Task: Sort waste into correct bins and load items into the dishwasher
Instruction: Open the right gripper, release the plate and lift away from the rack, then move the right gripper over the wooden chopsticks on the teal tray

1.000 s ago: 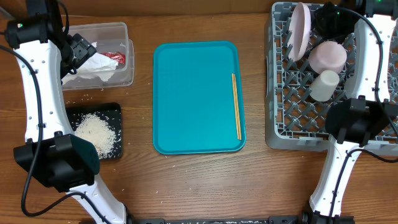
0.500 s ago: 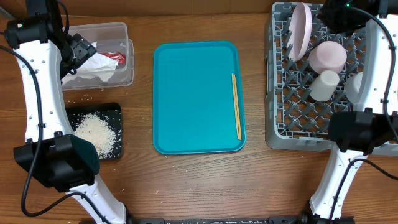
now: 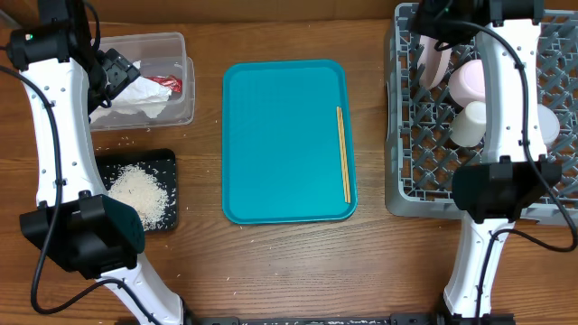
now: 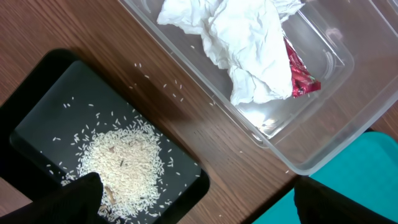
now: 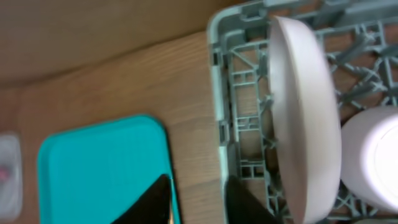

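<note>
The crumpled white napkin (image 3: 135, 97) and the red wrapper (image 3: 168, 83) lie in the clear tub (image 3: 181, 45). Rice (image 3: 137, 190) is heaped on the black tray (image 3: 167, 162). Two wooden chopsticks lie on the teal tray (image 3: 280, 135). The grey dish rack (image 3: 406, 171) holds an upright pale-pink plate (image 3: 435, 63), a pink bowl (image 3: 476, 81), a white cup (image 3: 470, 125) and a grey-white bowl (image 3: 546, 122). My left gripper (image 4: 196, 199) is open and empty above the tub's near edge. My right gripper (image 5: 199, 202) is slightly open and empty over the rack's back-left corner, beside the plate (image 5: 305, 112).
Loose rice grains (image 4: 168, 87) lie on the wood between the tub (image 4: 323, 155) and the black tray (image 4: 37, 93). The table's back edge runs just behind the tub and the rack (image 5: 217, 93). My right arm (image 3: 506, 108) crosses over the rack.
My right arm has swung left along the back of the rack to its back-left corner, uncovering the grey-white bowl at the rack's right. The left arm has not moved.
</note>
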You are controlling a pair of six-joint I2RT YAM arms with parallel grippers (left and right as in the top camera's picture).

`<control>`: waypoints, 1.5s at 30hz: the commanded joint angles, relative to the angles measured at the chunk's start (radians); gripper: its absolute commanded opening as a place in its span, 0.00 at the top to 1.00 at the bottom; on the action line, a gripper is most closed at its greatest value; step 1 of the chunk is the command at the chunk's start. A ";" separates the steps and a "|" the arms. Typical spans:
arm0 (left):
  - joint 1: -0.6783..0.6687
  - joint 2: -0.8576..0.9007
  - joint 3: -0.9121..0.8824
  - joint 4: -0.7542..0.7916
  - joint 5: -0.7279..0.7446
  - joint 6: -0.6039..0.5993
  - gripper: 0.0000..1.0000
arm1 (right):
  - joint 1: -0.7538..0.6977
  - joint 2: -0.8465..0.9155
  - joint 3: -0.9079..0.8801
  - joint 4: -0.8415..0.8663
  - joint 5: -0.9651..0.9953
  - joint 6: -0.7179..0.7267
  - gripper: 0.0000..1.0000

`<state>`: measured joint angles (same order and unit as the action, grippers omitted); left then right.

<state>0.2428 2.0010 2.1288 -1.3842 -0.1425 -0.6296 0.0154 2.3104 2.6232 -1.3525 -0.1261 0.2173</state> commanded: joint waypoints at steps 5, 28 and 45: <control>-0.002 -0.026 0.018 0.000 0.005 -0.002 0.00 | -0.059 0.006 -0.141 0.075 0.188 0.076 0.84; -0.002 -0.026 0.018 0.000 0.005 -0.002 0.00 | 0.161 -0.085 -0.209 -0.192 -0.058 -0.040 0.45; -0.002 -0.026 0.018 0.000 0.005 -0.002 0.00 | 0.425 -0.085 -0.736 0.071 0.096 -0.039 0.39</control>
<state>0.2428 2.0010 2.1288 -1.3838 -0.1425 -0.6300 0.4416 2.2581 1.9106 -1.2987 -0.0612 0.1825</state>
